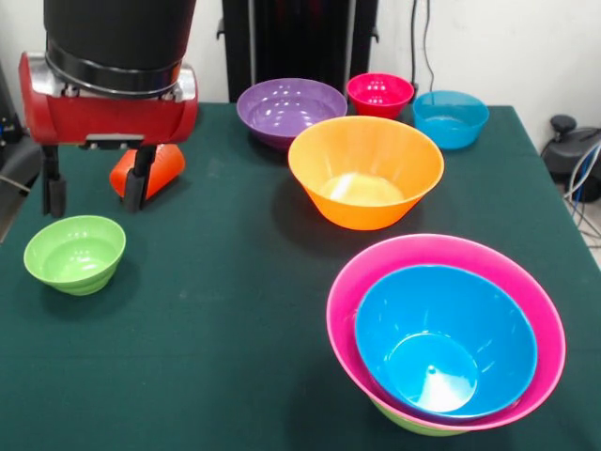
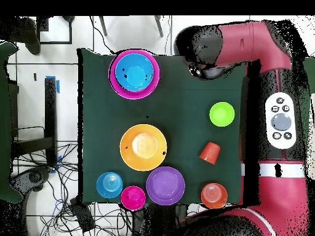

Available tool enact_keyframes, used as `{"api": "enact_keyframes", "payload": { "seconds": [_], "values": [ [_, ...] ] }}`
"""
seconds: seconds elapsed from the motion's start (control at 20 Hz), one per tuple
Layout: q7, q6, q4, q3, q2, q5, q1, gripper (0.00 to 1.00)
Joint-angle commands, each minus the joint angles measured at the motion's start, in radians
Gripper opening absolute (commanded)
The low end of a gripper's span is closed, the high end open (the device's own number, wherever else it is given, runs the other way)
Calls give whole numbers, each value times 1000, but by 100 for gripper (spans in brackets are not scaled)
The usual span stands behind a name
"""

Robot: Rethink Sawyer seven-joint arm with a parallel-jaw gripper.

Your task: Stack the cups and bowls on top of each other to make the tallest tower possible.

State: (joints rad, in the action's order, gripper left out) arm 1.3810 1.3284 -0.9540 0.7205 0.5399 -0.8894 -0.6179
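My gripper (image 1: 94, 207) hangs open over the table's left side with nothing between its black fingers (image 1: 138, 183). Behind it the orange-red cup (image 1: 155, 169) (image 2: 210, 152) lies on its side. A small green bowl (image 1: 75, 252) (image 2: 222, 114) sits upright behind and below the gripper. The tower (image 1: 446, 334) (image 2: 134, 72) at the near right is a big pink bowl holding a blue bowl, with a green rim (image 1: 413, 425) showing underneath. A large orange bowl (image 1: 366, 169) (image 2: 143, 147) stands alone mid-table.
A purple bowl (image 1: 291, 108) (image 2: 165, 185), a small magenta-red bowl (image 1: 379, 92) (image 2: 133, 197) and a small blue bowl (image 1: 451, 117) (image 2: 109, 184) line the far edge. A small orange bowl (image 2: 214, 195) shows only from overhead. The red arm (image 2: 277, 123) runs along one table side.
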Motion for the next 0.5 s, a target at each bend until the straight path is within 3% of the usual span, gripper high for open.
{"api": "enact_keyframes", "payload": {
  "seconds": [0.05,0.25,0.5],
  "values": [
    [-53,-40,-17,-106,-57,-64,18,100],
    [119,-13,20,-164,-64,-63,50,100],
    [129,14,75,-180,-96,-32,63,100]
  ]
}}
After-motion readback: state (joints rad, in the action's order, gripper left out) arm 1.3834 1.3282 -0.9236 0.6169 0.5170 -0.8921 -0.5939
